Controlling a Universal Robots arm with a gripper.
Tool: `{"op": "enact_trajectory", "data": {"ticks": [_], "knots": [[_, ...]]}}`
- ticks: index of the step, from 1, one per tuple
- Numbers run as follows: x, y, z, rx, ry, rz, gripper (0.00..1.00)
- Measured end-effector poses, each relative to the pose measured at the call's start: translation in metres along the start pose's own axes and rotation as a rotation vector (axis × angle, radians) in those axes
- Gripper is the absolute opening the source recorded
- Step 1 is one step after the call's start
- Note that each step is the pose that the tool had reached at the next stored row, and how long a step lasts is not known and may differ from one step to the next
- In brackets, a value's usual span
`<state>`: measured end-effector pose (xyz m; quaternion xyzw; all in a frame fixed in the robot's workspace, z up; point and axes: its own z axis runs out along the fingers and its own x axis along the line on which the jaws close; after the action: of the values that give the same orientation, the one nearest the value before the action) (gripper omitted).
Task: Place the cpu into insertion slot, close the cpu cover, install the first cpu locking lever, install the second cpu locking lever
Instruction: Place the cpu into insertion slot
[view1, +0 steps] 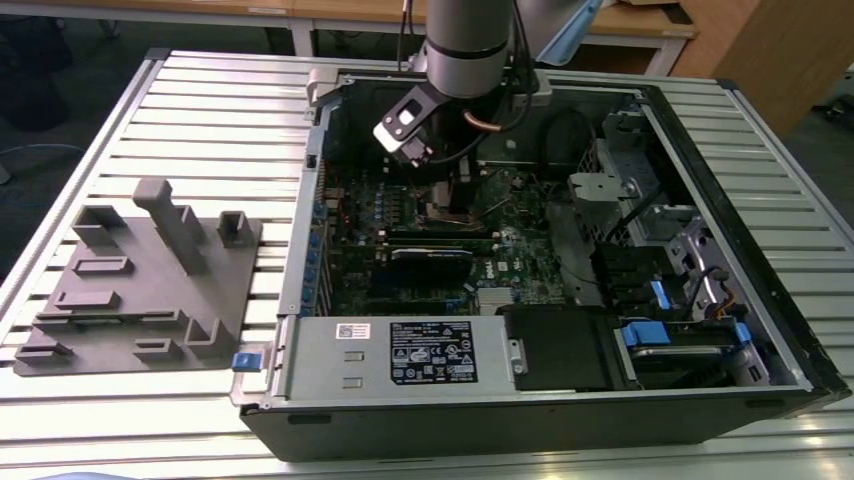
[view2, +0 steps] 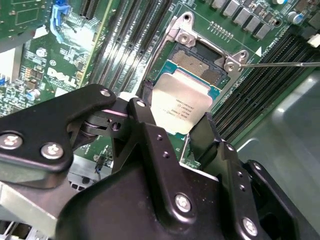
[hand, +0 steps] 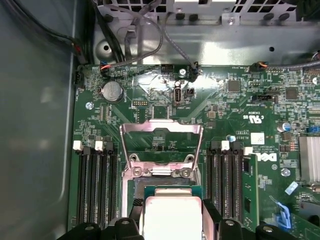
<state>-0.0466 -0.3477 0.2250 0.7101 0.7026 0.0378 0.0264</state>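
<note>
Evidently the hand (view2: 175, 117) is closed on the cpu (view2: 181, 105). Its two black fingers (view2: 144, 106) pinch opposite edges, probably so that the chip hangs level with its underside untouched over the insertion slot (view2: 200, 61). Whether it already touches the socket I cannot tell. The cpu cover (hand: 161, 126) stands flipped up off the socket, presumably to leave the opening free, and a thin locking lever (view2: 280, 63) lies unlatched, off to one side. The cpu is a small flat square with a pale silver-grey metal lid, faint print on top and a green edge showing round it. In the exterior view the hand works toward 11 o'clock of the open computer case (view1: 747, 250). A grey fixture (view1: 147, 290) sits on the desk (view1: 214, 110) at 9 o'clock of the case.
</note>
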Motion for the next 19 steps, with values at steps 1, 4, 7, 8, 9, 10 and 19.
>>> {"op": "enact_trajectory", "data": {"ticks": [1,4,7,8,9,10,19], "knots": [[0.0001,-0.0002,0.0005,0.0000,0.0039,0.000,0.54],[0.0001,-0.0005,0.0029,0.0001,0.0112,0.001,0.54],[0.0001,-0.0008,0.0062,0.0012,0.0166,0.001,0.54],[0.0000,-0.0009,0.0076,0.0022,0.0165,0.001,0.54],[0.0000,-0.0010,0.0092,0.0036,0.0166,0.001,0.54],[0.0000,-0.0012,0.0108,0.0050,0.0166,0.001,0.54],[-0.0001,-0.0020,0.0201,0.0127,0.0164,0.002,0.54]]}}
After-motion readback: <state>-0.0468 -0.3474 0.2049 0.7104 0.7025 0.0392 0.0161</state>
